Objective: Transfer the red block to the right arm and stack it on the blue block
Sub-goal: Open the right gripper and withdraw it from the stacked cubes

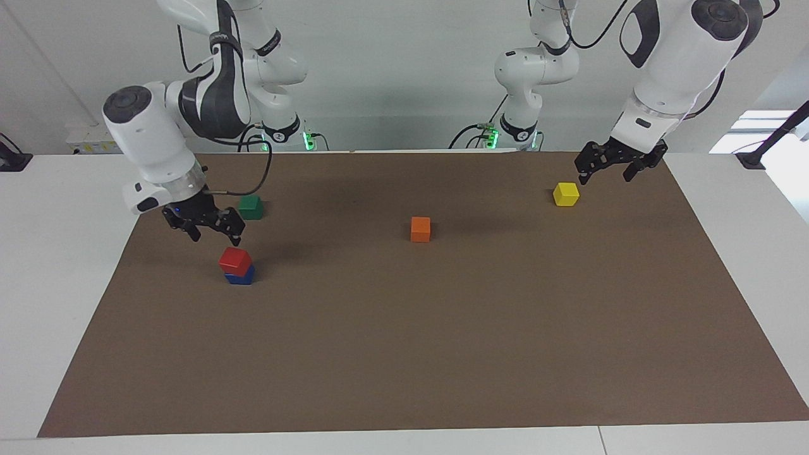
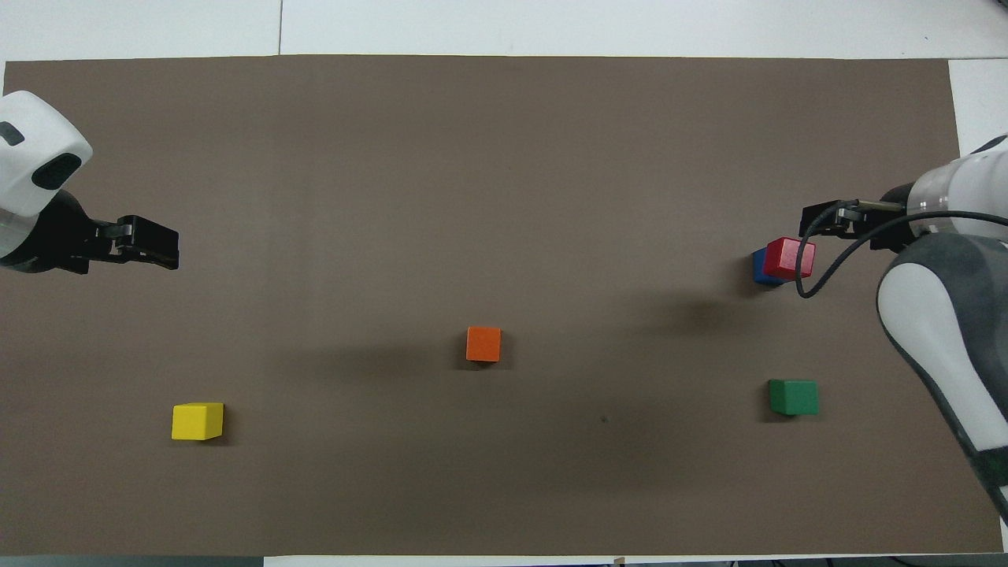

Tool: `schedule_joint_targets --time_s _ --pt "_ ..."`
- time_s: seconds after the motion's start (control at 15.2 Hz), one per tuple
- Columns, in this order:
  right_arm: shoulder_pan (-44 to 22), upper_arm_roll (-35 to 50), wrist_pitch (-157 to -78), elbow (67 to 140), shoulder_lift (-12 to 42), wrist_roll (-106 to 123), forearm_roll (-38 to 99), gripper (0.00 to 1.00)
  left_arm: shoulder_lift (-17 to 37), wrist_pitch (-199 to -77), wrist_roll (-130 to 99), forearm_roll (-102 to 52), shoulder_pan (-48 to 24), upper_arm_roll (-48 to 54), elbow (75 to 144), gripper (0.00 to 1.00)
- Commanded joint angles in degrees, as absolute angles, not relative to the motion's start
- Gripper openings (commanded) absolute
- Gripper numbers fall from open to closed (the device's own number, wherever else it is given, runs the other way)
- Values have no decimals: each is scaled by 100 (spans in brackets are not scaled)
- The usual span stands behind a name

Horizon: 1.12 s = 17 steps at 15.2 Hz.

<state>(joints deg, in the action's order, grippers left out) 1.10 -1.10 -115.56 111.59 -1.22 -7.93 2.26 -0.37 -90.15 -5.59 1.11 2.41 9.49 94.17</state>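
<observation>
My right gripper [image 1: 203, 225] hangs in the air with its 2 fingers spread apart and nothing between them, clear of the red block [image 1: 235, 259]. That red block sits on top of the blue block [image 1: 241, 276], touching it and turned a little askew, so a strip of blue shows below it; in the overhead view the red block [image 2: 788, 258] covers most of the blue block [image 2: 761, 267], and my right gripper [image 2: 827, 220] shows just beside the pair without touching. This stack of 2 stands on the brown mat [image 1: 404, 354] toward my right arm's end of the table. The green cube [image 1: 251, 207] lies on the mat near the stack, nearer to my bases than it. The orange cube [image 1: 420, 229] rests alone around the middle of the mat, well apart from the stack. My left gripper [image 1: 610, 169] hangs over the mat at my left arm's end, waiting, its 2 fingers parted and empty, well clear of the yellow cube [image 1: 566, 193]. In the overhead view the left gripper [image 2: 150, 244] shows over bare mat, and the yellow cube [image 2: 197, 420] lies nearer to my bases than the orange cube [image 2: 483, 344]. All 5 cubes sit flat.
</observation>
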Motion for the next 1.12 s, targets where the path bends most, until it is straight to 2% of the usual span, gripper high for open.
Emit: schedule_joint_targets --time_s 0.0,0.2,0.4,0.72,1.05 --pt "141 -53 -10963 11110 -719 -748 141 100 -123 -8947 -545 97 185 879 9483 100" --pt "176 -70 -9542 10225 -818 -343 158 100 -123 -8947 -545 97 185 879 9483 100" --pt "246 -97 -8511 9162 -459 -282 158 100 -123 -8947 -536 97 185 879 9483 100" --pt "281 -123 -8218 8720 -89 -272 167 100 -123 -8947 -545 97 185 888 9483 100" --pt "281 -123 -8402 8815 -97 -290 114 100 -123 -8947 -545 97 185 888 9483 100"
